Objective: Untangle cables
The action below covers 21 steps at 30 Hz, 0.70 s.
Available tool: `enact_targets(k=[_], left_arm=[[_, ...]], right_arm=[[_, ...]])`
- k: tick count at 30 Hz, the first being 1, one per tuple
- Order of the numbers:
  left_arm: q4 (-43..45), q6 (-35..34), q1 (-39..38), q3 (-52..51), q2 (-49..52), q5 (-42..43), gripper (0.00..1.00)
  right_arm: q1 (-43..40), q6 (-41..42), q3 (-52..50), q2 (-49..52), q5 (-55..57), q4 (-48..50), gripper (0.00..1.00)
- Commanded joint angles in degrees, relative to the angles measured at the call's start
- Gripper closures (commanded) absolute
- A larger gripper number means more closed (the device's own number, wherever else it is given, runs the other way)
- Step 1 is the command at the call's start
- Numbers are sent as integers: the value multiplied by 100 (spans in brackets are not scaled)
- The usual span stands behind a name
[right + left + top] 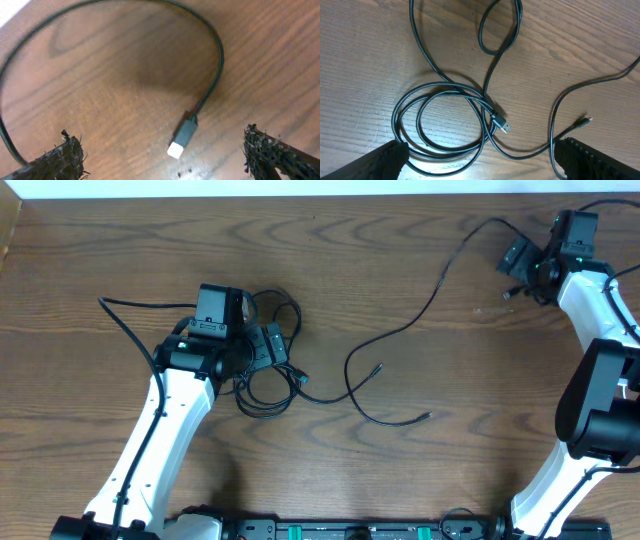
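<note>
I am hovering my left pincer [482, 155], wide open and empty, over the coiled cable [469, 97], my right pincer [162, 147] gaping empty above another cable's plug [183, 135].

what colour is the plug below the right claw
Black plug with a white tip; the right wrist view shows it best.

brown wood-grain tabletop [400, 260] seen filling nearly whole overhead view; dark wavy grain lines and whorls shown across surface. pale white strip [300, 188] seen beyond far edge, nature not determined. light even and soft; faint sheen noted on wood, shadows weak.
</note>
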Motion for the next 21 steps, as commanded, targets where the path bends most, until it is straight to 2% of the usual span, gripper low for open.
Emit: enact_targets(k=[1, 9, 15, 18, 21], left_arm=[[-22, 39, 13, -7, 4, -72, 0], [-20, 39, 13, -7, 4, -72, 1], [-20, 39, 13, -7, 4, -72, 1], [-20, 39, 13, -7, 4, -72, 1], [-20, 39, 13, -7, 4, -72, 1]], right_arm=[[35, -17, 92, -479, -437, -275, 1], [533, -50, 92, -1032, -1637, -2155, 1], [1467, -1648, 7, -1023, -2015, -3779, 4], [2114, -2009, -225, -1023, -1965, -4131, 4], [2822, -2031, -741, -1023, -1558, -4015, 4]])
